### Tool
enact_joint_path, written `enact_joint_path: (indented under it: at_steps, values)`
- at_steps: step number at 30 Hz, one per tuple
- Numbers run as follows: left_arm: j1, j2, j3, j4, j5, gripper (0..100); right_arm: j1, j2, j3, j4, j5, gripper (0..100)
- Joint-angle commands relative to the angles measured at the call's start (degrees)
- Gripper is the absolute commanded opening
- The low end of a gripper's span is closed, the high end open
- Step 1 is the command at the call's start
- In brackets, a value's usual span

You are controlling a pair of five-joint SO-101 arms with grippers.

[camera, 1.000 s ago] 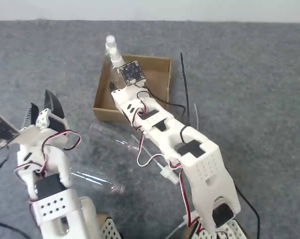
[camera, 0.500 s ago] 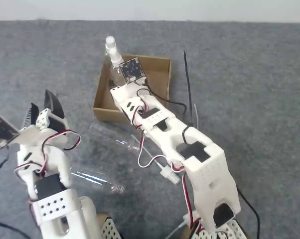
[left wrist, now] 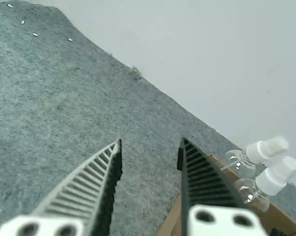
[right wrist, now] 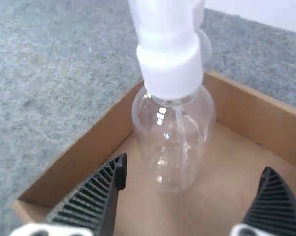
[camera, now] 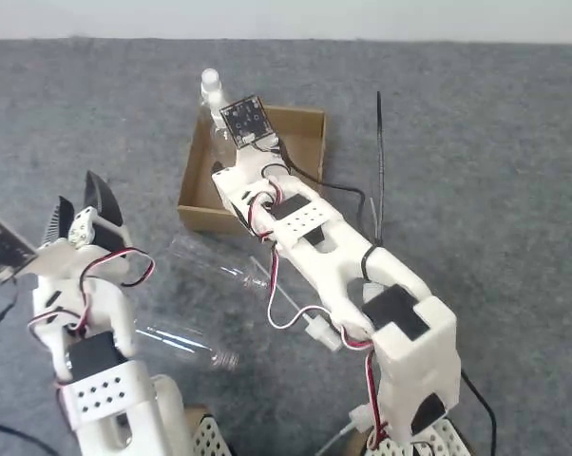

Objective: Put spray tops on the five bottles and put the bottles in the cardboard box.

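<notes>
The grey carpeted table (camera: 495,142) carries a cardboard box (camera: 199,217), one clear bottle (camera: 205,258) lying on its side just beside it, and a second bottle (camera: 181,344) lying nearer the arms.

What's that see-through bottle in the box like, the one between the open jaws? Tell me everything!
The bottle is clear plastic, round-bodied and looks empty, with a thin tube running down inside. A white spray top sits on its neck. It stands upright on the floor of the cardboard box, close to a corner. The right gripper has its jaws spread wide on either side, not touching it.
</notes>
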State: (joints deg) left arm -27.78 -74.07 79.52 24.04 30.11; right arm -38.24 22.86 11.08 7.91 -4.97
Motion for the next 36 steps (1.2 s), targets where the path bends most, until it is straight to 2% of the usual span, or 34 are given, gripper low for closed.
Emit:
enact_joint_path:
  at_steps: [1, 6, 13, 16, 19, 24, 30, 36]
  values:
    - [-0.1, -0.8, -0.7, -2.0, -0.5, 18, -0.1, -7.3, -1.2, 7.3, 1.2, 34.4]
    - [-0.1, -0.8, -0.7, -2.0, -0.6, 18, 0.4, -10.5, -1.3, 13.3, 1.3, 31.7]
    - [-0.1, -0.8, -0.7, -2.0, -0.6, 18, 4.4, -12.4, -4.7, 16.4, 1.3, 10.6]
    - [-0.1, -0.8, -0.7, -2.0, -0.6, 18, 6.7, -12.3, -6.6, 17.5, 1.3, 5.3]
    - [-0.1, -0.8, -0.7, -2.0, -0.6, 18, 8.0, -12.3, -7.1, 17.5, 1.7, 4.6]
    - [-0.1, -0.8, -0.7, -2.1, -0.6, 18, 8.2, -10.5, -7.2, 16.8, 7.8, 4.4]
    - [-0.1, -0.8, -0.7, -2.1, -0.6, 18, 8.3, -0.9, -9.8, 8.3, 7.9, 4.4]
    - [-0.1, -0.8, -0.7, -2.1, -0.6, 18, 8.3, 6.1, -14.6, 7.2, 7.9, 4.4]
